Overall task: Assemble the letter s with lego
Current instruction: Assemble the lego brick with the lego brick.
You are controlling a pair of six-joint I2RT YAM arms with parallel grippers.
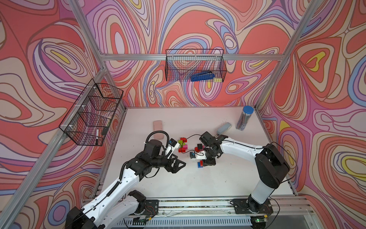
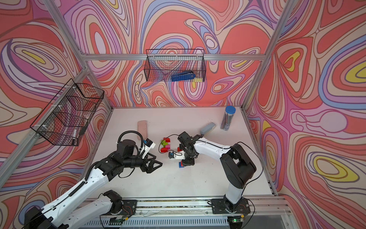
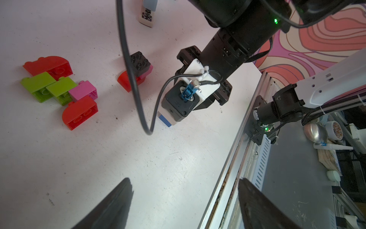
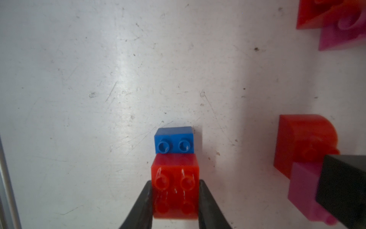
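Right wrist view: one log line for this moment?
right pincer: shut on red brick | blue brick: touching it | left pincer: open, empty

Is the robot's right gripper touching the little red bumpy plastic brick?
Touching. The right wrist view shows the right gripper's black fingers pressed against both sides of the small red studded plastic brick, with no gap.

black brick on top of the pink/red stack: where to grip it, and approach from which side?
Grip the black brick across two opposite flat side walls, coming straight down from above. It sits topmost on the pink brick and red curved brick, studs up, so its walls stand clear. The bricks underneath would likely foul a low sideways approach.
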